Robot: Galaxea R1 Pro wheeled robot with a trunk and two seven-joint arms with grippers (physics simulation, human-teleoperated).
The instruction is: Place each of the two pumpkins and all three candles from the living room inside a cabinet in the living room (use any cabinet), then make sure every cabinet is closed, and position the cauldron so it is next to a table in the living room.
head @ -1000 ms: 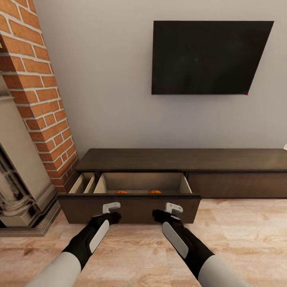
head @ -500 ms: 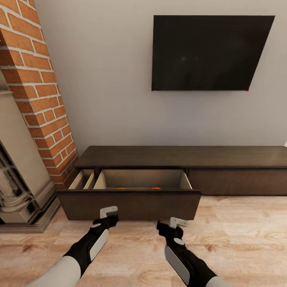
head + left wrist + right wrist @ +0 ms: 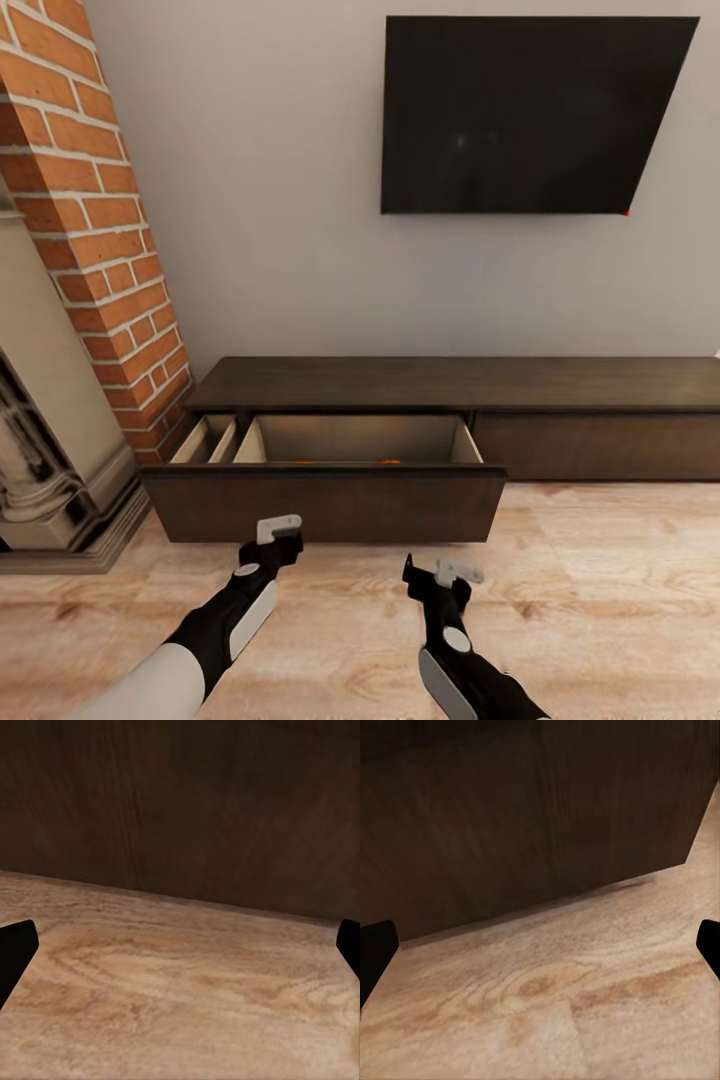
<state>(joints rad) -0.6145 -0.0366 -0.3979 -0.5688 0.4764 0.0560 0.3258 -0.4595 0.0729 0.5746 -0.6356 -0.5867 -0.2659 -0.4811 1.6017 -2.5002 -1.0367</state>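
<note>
Even, soft simulator light — faint shadows, no glare (wrist views slightly blurred, wide-angle edge stretch).

**Legible text and markings: none**

No words, labels, brand names, numbers or signs can be read in any of the three views. In the head view, the wall-mounted screen (image 3: 530,112) is a plain black panel with no logo or caption; its single mark is a tiny red dot at the lower right corner, which carries no readable character. The cabinet (image 3: 450,385) and its pulled-out drawer front (image 3: 325,505) show bare dark wood grain with no lettering. The brick column (image 3: 95,220) and the grey wall (image 3: 260,200) are unmarked. Both wrist views show wood grain and floorboards without any print.
</note>
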